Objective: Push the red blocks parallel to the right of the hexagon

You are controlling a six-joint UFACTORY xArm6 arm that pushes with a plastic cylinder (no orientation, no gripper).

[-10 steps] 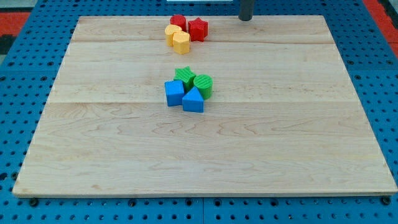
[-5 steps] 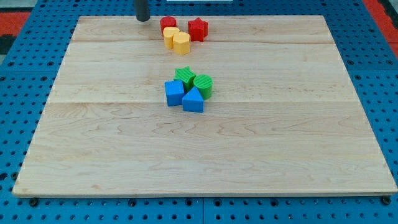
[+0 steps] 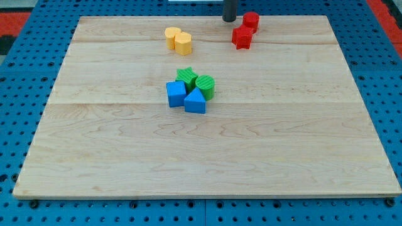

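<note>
Two red blocks lie near the view's top, right of centre: a red round block [image 3: 251,20] and a red star block [image 3: 242,36] just below and left of it, touching. A yellow hexagon block [image 3: 183,43] and a yellow round block [image 3: 172,36] sit together further left. My tip [image 3: 230,19] is at the board's top edge, just left of the red round block and above the red star.
A cluster sits mid-board: a green star block [image 3: 186,77], a green round block [image 3: 205,85], a blue square block [image 3: 176,93] and a blue triangle block [image 3: 195,101]. The wooden board [image 3: 207,157] lies on a blue pegboard.
My tip went from the top left of the blocks to the right. Both red blocks have moved right, away from the yellow pair, which stayed put.
</note>
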